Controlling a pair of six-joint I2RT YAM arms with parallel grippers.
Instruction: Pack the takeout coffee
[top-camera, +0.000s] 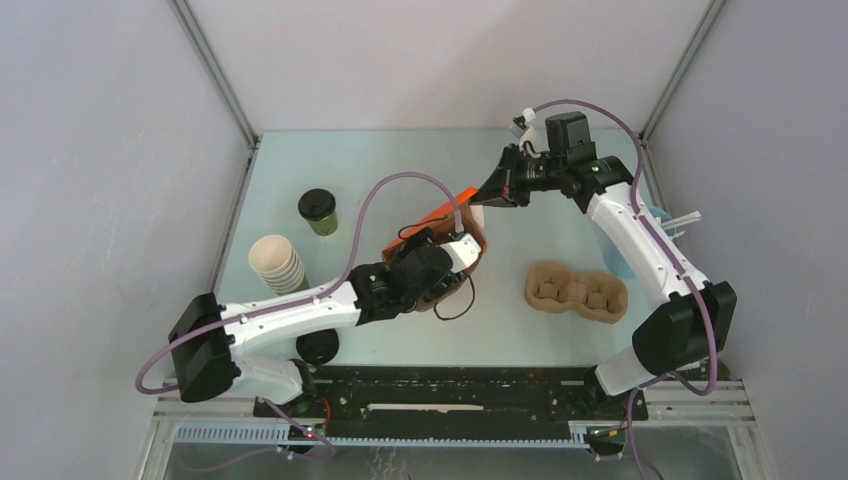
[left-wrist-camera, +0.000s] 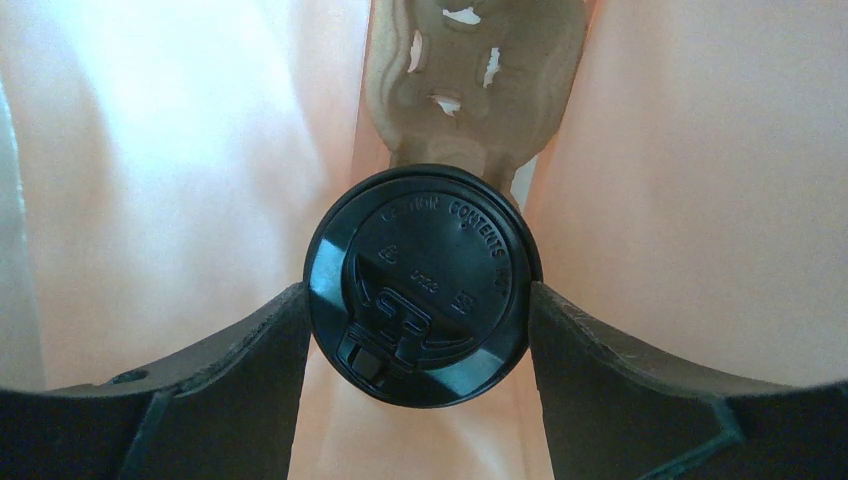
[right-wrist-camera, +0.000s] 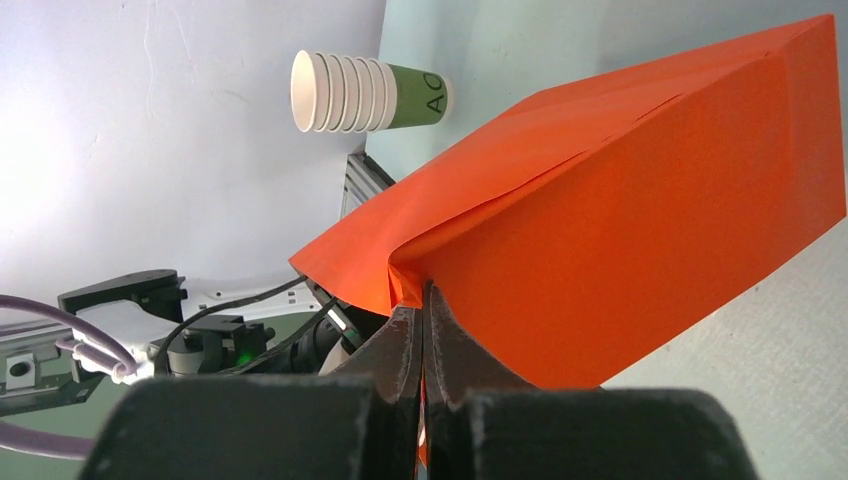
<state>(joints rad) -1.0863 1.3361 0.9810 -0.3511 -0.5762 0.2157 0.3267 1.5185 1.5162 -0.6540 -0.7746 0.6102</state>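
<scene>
My left gripper (left-wrist-camera: 418, 305) reaches down into the orange paper bag (top-camera: 441, 213), and its fingers (left-wrist-camera: 250, 360) press both sides of a takeout coffee's black lid (left-wrist-camera: 420, 280). The cup below the lid is hidden. A brown pulp carrier (left-wrist-camera: 475, 80) lies in the bag just beyond that lid. My right gripper (right-wrist-camera: 424, 305) is shut on the bag's (right-wrist-camera: 640, 200) folded top edge and holds it up. In the top view this right gripper (top-camera: 492, 194) is at the bag's far side. A second takeout coffee (top-camera: 318, 211) stands upright at the far left of the table.
A lidless nested stack of cups (top-camera: 277, 263) lies left of the bag, also seen as the cup stack (right-wrist-camera: 365, 92). A loose black lid (top-camera: 318, 347) sits by the left arm's base. Another pulp carrier (top-camera: 577, 291) lies right of the bag, and small items (top-camera: 668, 222) lie at the right edge.
</scene>
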